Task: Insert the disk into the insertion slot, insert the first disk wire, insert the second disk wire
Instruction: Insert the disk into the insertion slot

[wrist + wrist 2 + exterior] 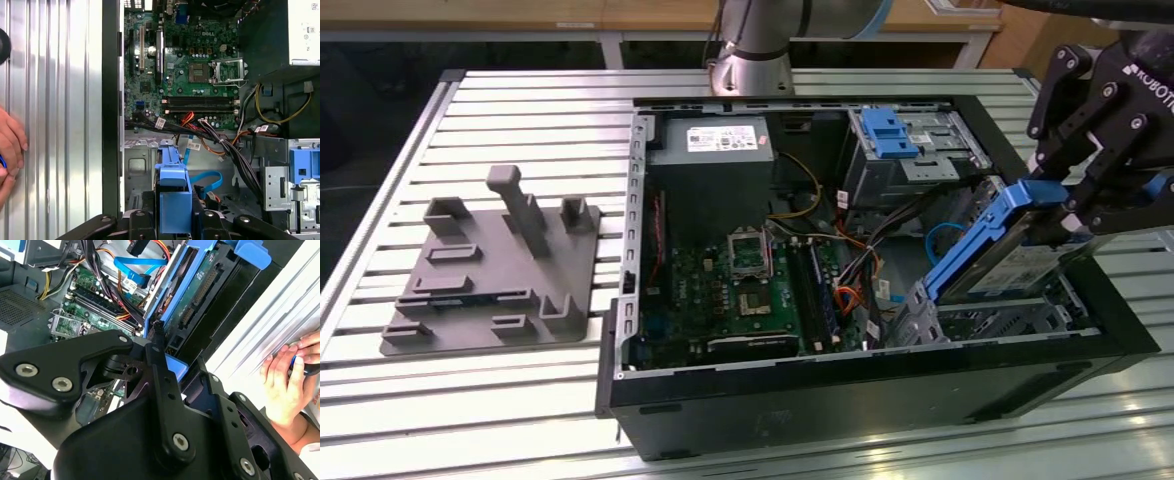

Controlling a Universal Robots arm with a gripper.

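The flat grey hard drive in its bright blue plastic caddy is clamped at its upper end by the black end effector. It is held tilted, with its lower end apparently entering the boxy silver perforated metal drive cage inside the open black computer case.

The arm stands as a silver column well apart from the gripper, off toward the exterior view's left; its black wrist body sits directly above the fingertips; the linkages splay outward just below the wrist and draw inward toward the tips; the gripper points downward, tilted a little; its jaws are clamped on the upper end of the disk; in both wrist views the black fingers flank that blue end, one on each side.
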